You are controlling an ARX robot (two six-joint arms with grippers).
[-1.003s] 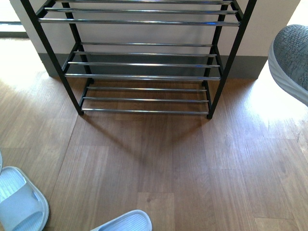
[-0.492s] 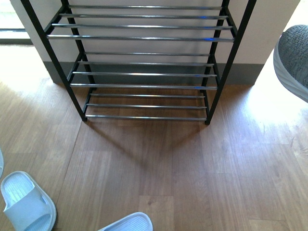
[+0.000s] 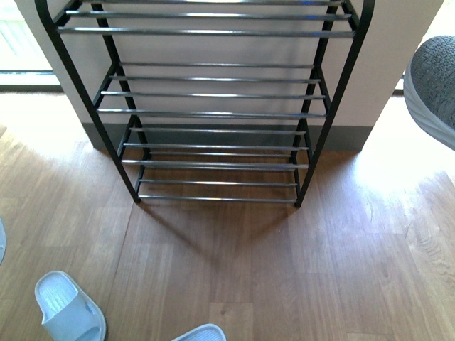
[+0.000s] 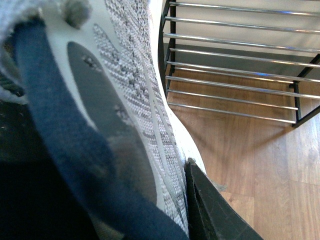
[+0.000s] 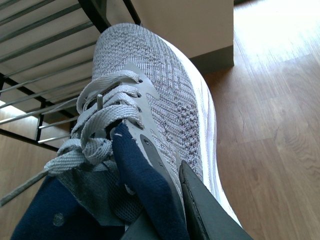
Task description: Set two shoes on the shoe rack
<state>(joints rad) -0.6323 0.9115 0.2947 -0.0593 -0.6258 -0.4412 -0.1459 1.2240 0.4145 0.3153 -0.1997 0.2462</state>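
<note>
The shoe rack, black frame with chrome rods, stands against the wall ahead; its shelves are bare. One grey knit sneaker hangs at the front view's right edge, level with the middle shelves. In the right wrist view this sneaker shows laces, white sole and navy lining, with my right gripper shut on its collar, a black finger outside. The other grey sneaker fills the left wrist view; my left gripper is shut on its side wall, one finger outside. The rack lies beyond it.
Two white slippers lie on the wooden floor in front of the rack, one at the lower left and one at the bottom edge. A bright doorway opens at the left and sunlit floor at the right.
The rack has slid lower and looks smaller in the front view, showing more shelves. The slippers have shifted right and shrunk. The sneaker at the right edge has stayed put.
</note>
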